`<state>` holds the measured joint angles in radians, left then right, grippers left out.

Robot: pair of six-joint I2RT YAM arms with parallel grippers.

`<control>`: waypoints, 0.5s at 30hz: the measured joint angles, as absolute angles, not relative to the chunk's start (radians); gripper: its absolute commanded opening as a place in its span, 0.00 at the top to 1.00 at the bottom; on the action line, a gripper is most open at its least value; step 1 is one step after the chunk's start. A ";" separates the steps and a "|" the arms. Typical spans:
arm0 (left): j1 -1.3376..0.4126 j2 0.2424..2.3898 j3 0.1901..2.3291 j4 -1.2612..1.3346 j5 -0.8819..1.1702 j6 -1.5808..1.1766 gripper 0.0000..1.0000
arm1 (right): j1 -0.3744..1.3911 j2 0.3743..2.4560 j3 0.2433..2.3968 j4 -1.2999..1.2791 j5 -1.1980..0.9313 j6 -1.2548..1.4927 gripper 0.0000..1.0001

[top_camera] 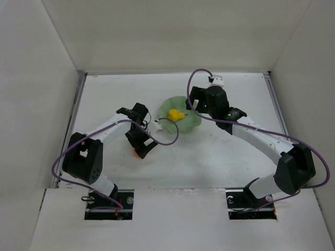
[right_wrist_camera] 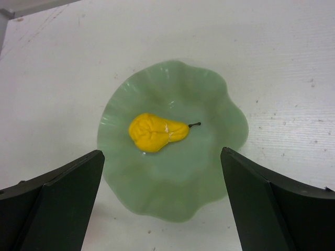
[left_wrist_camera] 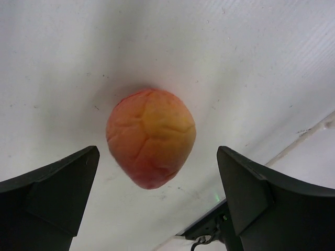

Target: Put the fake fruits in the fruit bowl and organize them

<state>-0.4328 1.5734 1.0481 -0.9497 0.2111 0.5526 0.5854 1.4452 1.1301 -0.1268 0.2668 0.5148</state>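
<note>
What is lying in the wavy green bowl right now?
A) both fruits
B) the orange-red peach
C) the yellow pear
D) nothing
C: only the yellow pear lies in the green bowl; the peach sits out on the table, in front of the open left hand.

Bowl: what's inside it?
Only the pear, on its side near the middle of the bowl. The spot under it is covered. The peach is outside, on the table, under the open left claw.
</note>
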 measured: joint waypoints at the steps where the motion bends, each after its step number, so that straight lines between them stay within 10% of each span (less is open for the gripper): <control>1: -0.434 1.574 1.047 -0.950 0.209 0.553 0.00 | 0.585 1.445 1.130 -0.128 0.267 0.515 0.00; 7: -0.430 1.606 1.021 -0.927 0.202 0.550 0.11 | 0.585 1.445 1.126 -0.126 0.267 0.515 0.00; 15: -0.413 1.649 1.000 -0.845 0.202 0.513 0.77 | 0.577 1.440 1.092 -0.126 0.270 0.516 0.00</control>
